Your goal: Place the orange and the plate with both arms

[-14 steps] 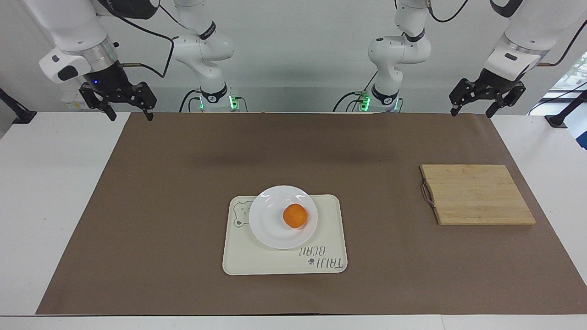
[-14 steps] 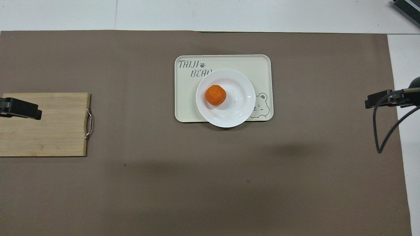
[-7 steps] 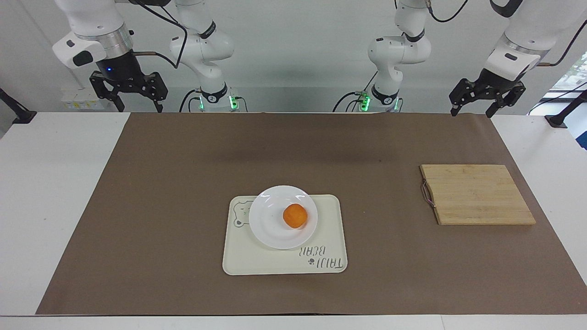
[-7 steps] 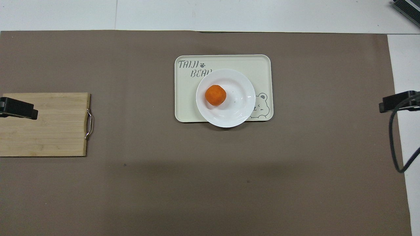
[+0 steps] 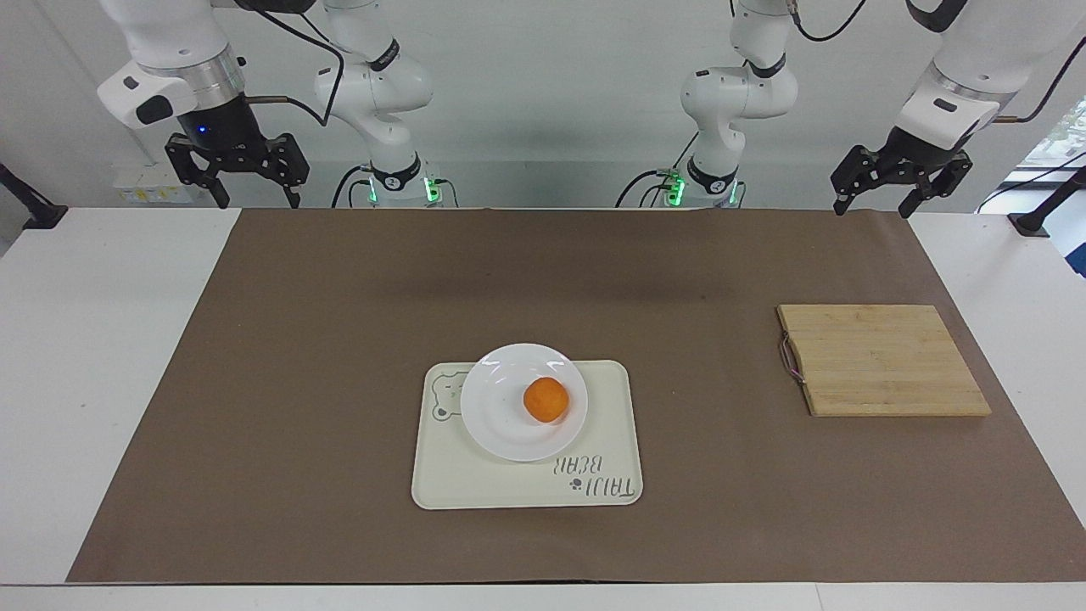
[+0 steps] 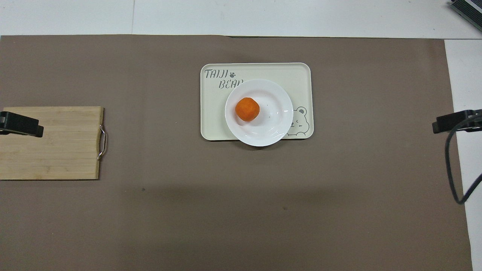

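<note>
Orange point(image 5: 545, 400) sits on the plate point(image 5: 501, 424), off-centre toward the left arm's end of the table. Plate rests on the cream tray point(image 5: 509, 488) with bear drawing and "TAIJI BEAR" lettering; plate's rim overhangs the tray edge nearer the robots. Tray lies mid-table on the brown mat point(image 5: 339, 339).

Wooden cutting board point(image 5: 882, 361) with a metal handle lies flat on the mat toward the left arm's end, well apart from the tray.

Left gripper point(image 5: 900, 193) is up in the air over the mat corner at its own end, fingers spread, holding nothing. In the overhead view 1 black fingertip shows over the cutting board edge point(image 6: 52, 150).

Right gripper point(image 5: 237, 182) is raised over the mat's corner at the right arm's end, fingers apart, empty. Both arms are well apart from the plate and orange, neither touching anything.
</note>
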Robot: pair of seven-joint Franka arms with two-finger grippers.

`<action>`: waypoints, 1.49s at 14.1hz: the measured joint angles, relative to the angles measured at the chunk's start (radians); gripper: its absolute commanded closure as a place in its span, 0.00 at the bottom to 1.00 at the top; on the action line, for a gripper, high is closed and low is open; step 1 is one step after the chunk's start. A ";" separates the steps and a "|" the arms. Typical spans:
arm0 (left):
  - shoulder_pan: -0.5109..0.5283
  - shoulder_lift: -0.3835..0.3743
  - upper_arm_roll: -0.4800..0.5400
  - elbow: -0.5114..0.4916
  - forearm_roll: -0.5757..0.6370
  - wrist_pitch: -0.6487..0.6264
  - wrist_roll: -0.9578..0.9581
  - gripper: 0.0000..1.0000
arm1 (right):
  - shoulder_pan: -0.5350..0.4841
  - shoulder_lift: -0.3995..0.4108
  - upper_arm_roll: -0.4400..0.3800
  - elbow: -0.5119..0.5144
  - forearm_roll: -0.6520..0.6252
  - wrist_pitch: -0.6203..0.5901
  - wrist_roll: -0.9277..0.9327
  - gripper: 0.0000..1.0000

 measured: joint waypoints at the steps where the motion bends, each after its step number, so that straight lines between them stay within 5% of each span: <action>1: 0.000 0.000 0.000 0.000 0.000 0.000 0.000 0.00 | -0.001 -0.001 -0.001 -0.008 0.000 0.000 -0.004 0.00; 21: 0.000 0.000 0.000 0.000 0.000 0.000 0.000 0.00 | -0.024 -0.033 -0.005 -0.044 0.005 0.008 -0.022 0.00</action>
